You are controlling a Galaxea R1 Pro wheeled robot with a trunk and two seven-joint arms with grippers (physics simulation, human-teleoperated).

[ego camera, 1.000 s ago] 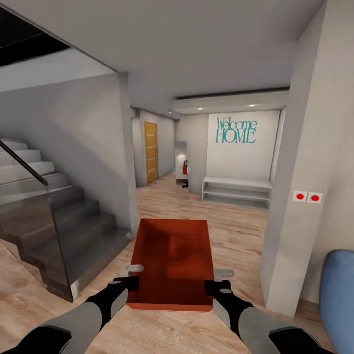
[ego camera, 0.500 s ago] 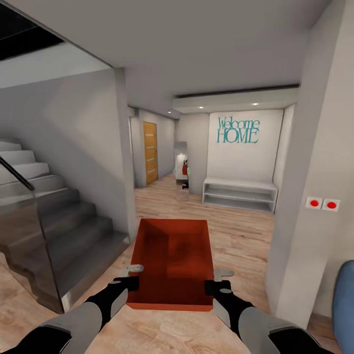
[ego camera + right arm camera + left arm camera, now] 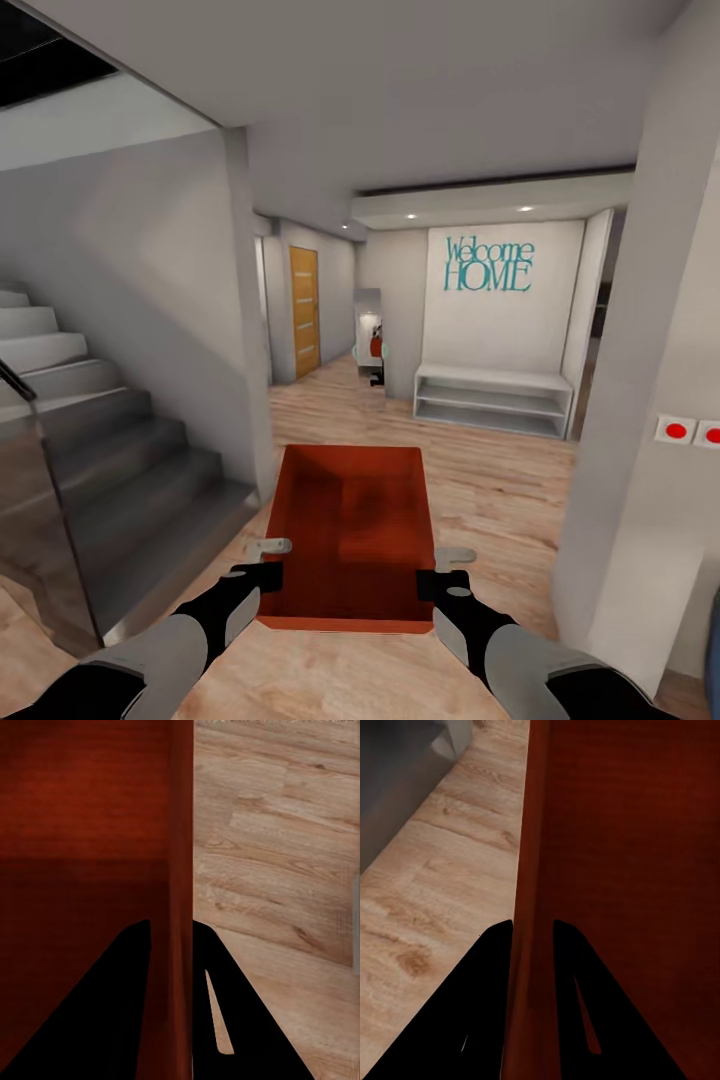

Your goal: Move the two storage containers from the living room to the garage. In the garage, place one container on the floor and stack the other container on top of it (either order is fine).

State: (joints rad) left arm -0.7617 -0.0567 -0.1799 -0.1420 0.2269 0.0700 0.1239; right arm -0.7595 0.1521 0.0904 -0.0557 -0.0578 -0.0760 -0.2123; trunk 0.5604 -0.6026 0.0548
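The bin (image 3: 346,535) hangs out in front of the trunk, carried level between both arms. The left tool (image 3: 532,934) is clenched on its left wall, one finger inside and one outside, and the right tool (image 3: 171,930) pinches the right wall the same way. Against the arms, the bin sits exactly where it did a second ago, so the grasp is holding.

What has changed is the view. The stairs (image 3: 90,440) have slid off toward the left edge, the blue seat at the lower right has all but left the picture, and the white pillar (image 3: 640,420) with its red buttons (image 3: 677,431) has moved right. The bench (image 3: 493,398) under the "Welcome HOME" lettering (image 3: 488,264) and the wooden door (image 3: 305,310) loom slightly larger.

I judge this to be the base rolling forward along the hallway's plank floor (image 3: 490,490), mid-transport; no garage shows yet.
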